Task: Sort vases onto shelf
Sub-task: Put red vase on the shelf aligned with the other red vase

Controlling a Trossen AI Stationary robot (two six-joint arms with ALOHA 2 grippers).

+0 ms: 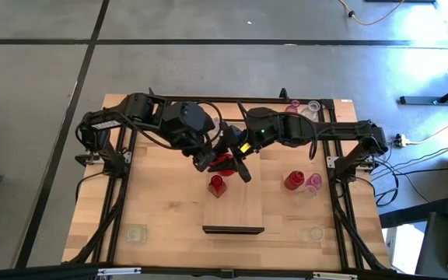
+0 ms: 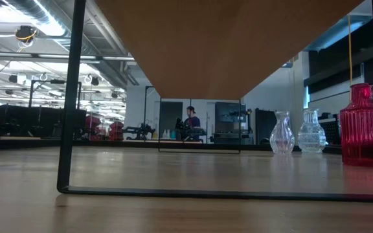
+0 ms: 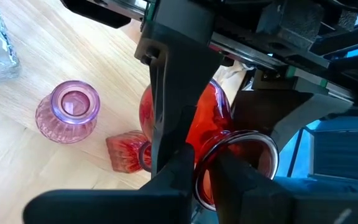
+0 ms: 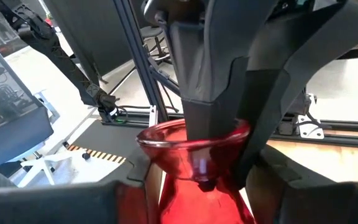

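1. High view: both grippers meet over the shelf (image 1: 236, 210); a red vase (image 1: 222, 162) sits between them.
2. Left wrist: left gripper (image 3: 202, 163) pinches its rim, one finger inside. Glass: light, slick, brittle.
3. Right wrist: right gripper (image 4: 185, 186) brackets the neck, contact unclear; fingers crowd it.

person (image 2: 190, 118) beyond wooden tabletop (image 1: 154, 210)
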